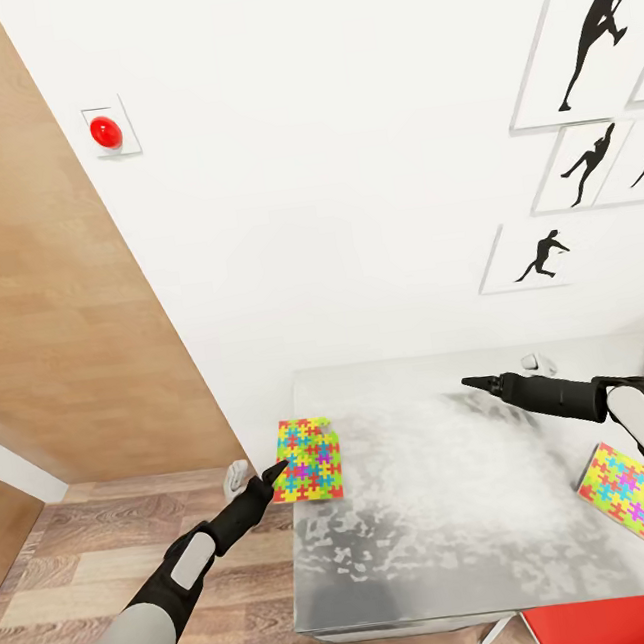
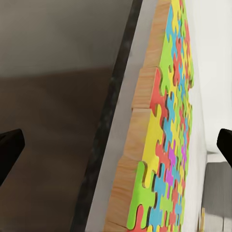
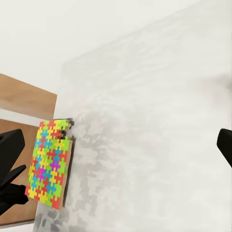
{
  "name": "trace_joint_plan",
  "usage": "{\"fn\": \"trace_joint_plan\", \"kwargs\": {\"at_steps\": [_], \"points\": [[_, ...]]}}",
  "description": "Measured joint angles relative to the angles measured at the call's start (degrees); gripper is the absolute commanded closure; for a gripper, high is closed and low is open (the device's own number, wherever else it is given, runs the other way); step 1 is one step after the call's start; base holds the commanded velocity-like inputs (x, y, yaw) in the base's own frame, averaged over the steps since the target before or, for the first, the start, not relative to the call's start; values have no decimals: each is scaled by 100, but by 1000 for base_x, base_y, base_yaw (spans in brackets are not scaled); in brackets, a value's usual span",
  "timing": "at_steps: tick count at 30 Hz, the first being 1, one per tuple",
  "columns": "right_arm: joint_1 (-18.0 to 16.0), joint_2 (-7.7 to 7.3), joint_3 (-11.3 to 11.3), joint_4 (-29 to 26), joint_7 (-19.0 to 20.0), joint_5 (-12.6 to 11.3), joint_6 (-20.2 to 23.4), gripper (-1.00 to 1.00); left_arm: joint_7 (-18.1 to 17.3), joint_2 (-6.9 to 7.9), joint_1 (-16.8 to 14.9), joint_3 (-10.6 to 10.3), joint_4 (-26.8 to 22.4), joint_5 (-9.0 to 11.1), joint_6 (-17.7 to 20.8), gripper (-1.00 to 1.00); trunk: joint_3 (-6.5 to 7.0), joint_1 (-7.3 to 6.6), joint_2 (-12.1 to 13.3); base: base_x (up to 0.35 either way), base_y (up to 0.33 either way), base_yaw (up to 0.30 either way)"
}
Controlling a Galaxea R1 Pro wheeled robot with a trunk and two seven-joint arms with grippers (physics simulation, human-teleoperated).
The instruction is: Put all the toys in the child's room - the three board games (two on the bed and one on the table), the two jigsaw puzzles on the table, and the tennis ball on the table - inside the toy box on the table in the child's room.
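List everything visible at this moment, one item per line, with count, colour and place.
Flat multicoloured jigsaw puzzles: 2; one at the table's left edge by the left arm, one tilted at the right edge beside the right arm.
Light-grey mottled table top: 1; against the white wall.
Black baseball-player silhouette prints: several; white wall, upper right.
Red round button on a wall plate: 1; wall, upper left.
Red surface: 1; bottom right, below the table edge.
Wood-plank floor: brown; left of the table.
Left gripper: black; at the left puzzle's edge, jaws open.
Right gripper: black; over the table top, jaws open.
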Motion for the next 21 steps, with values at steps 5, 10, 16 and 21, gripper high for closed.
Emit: {"fn": "trace_joint_plan", "kwargs": {"at_steps": [5, 10, 16, 21], "points": [[1, -1, -2, 0, 1, 0, 0, -100, 0, -1, -3, -1, 1, 0, 0, -100, 0, 0, 0, 0, 0, -131], [0, -3, -1, 1, 1, -1, 0, -100, 0, -1, -3, -2, 0, 0, 0, -100, 0, 0, 0, 0, 0, -93], [0, -4, -1, 2, 0, -4, 0, -100, 0, -1, -3, -5, 5, 1, -2, -100, 0, 0, 0, 0, 0, -22], [0, -5, -1, 1, 0, -7, 0, -100, 0, -1, -3, -3, 7, 1, -1, -100, 0, 0, 0, 0, 0, -9]]}}
